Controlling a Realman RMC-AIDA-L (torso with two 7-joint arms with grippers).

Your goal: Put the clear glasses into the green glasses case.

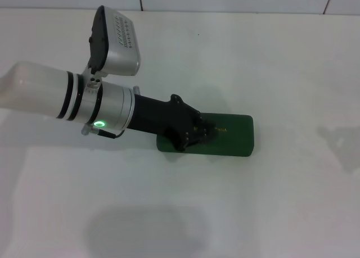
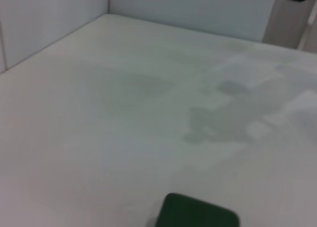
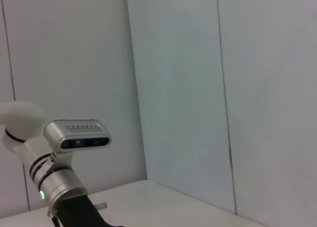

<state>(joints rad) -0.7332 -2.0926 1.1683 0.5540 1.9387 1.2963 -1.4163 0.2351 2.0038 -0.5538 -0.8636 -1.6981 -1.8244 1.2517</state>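
Case shut, left arm over it

The green glasses case [image 1: 228, 137] lies closed on the white surface [image 1: 270, 55]; the left end effector [image 1: 197, 131] moves above its lid, grip indiscernible. No clear glasses are visible, so the task looks nearly done.

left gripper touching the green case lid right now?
Cannot tell. In the head view the left gripper overlaps the near end of the closed green glasses case, but no view shows a gap or contact between them.

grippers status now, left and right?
Left gripper: over the closed green glasses case, fingers cannot be told.
Right gripper: not in view.
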